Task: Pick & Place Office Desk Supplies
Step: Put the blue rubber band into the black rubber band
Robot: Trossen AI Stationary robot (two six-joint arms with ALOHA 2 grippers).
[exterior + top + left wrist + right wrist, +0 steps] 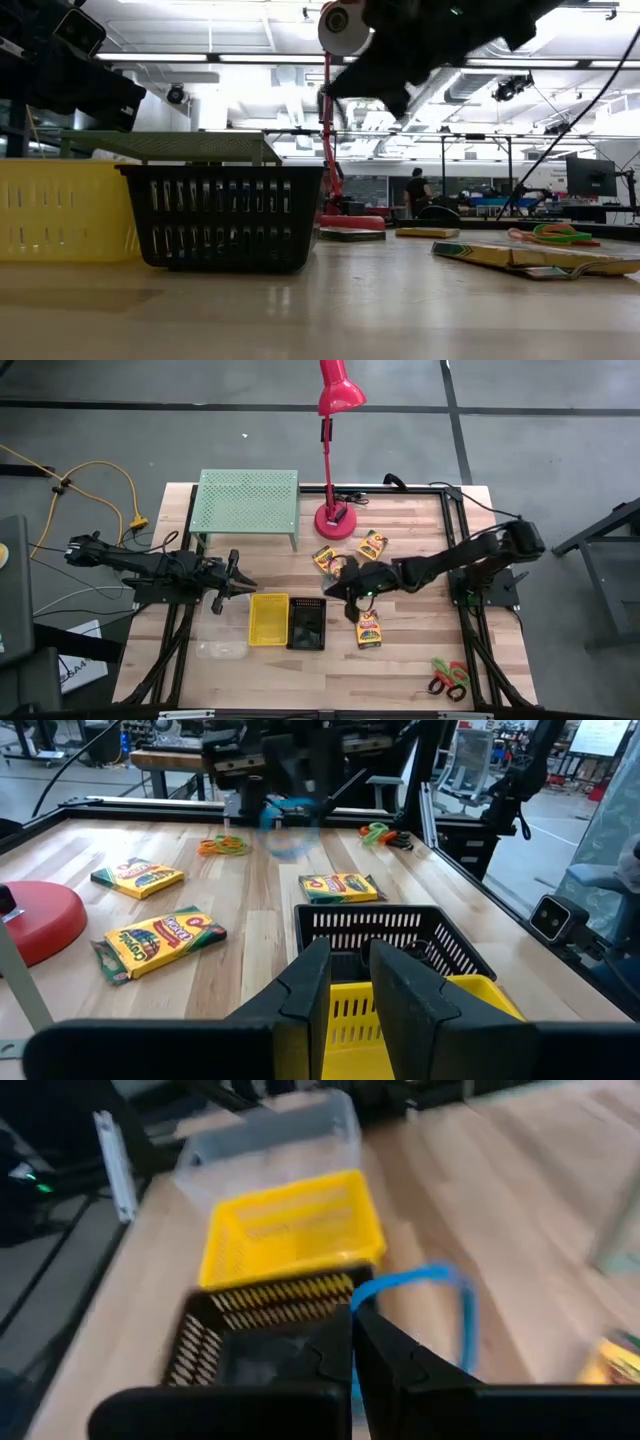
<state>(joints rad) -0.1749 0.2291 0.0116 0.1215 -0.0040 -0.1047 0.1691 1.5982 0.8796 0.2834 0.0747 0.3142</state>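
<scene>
We find the right hand [343, 593] over the middle of the wooden worktop [400, 660], just beside the black mesh plastic bin [306, 624]. Its fingers are closed together on a thin blue loop [440, 1295], which hangs from them next to that bin's rim. The left hand [236, 575] waits above the worktop's left part, near the rectangular yellow plastic bin [268, 618]; its fingers [305, 982] stand a narrow gap apart and grip nothing.

The yellow bin and the black mesh bin sit side by side, touching. The clear plastic bin [222, 650] lies beside the yellow one, toward the left edge. We count three small yellow crayon boxes: one [372, 544] near the red desk lamp's base [334, 519], one [326, 559] beside it, one [368, 629] right of the black bin. Scissors with red and green handles [449, 678] lie near the front right corner. Orange loops [224, 844] rest on the worktop, apart from the bins. A light-green perforated metal rack [248, 500] stands at the back left.
</scene>
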